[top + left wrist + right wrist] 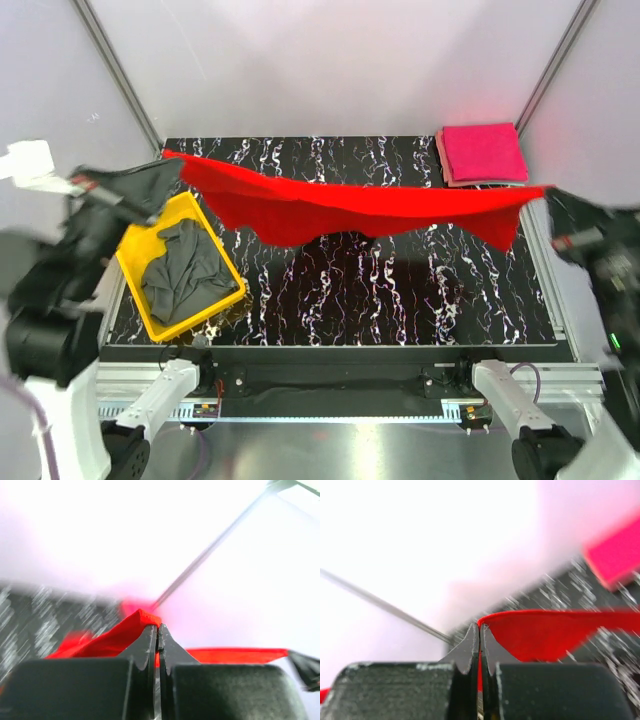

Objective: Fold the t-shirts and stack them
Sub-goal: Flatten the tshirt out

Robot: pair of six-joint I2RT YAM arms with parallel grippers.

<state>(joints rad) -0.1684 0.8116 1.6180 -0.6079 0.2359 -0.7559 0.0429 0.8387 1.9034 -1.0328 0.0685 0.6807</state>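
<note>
While the red t-shirt point(340, 205) hung stretched in the air across the table point(400, 290) from 10 o'clock to 3 o'clock in the top view, the danger was likely its thin corner holds. A sharp tug could pull a hem free and drop the cloth in a heap. Its sagging middle could also land creased, or drag toward the folded pink t-shirts point(483, 153) at 2 o'clock. A dark grey t-shirt point(185, 270) lay crumpled in the yellow tray point(130, 262) at 8 o'clock. Both arms were motion-blurred, so the left pincer point(160, 170) and right pincer point(548, 195) were hard to make out.

In the left wrist view, the left pincer point(159, 630) was clenched on a red edge. Only a sliver showed between its tips, and the rest was smeared.

In the right wrist view, the right pincer point(480, 630) likewise gripped a narrow red fold. How deep the cloth sat could not be told.
</note>
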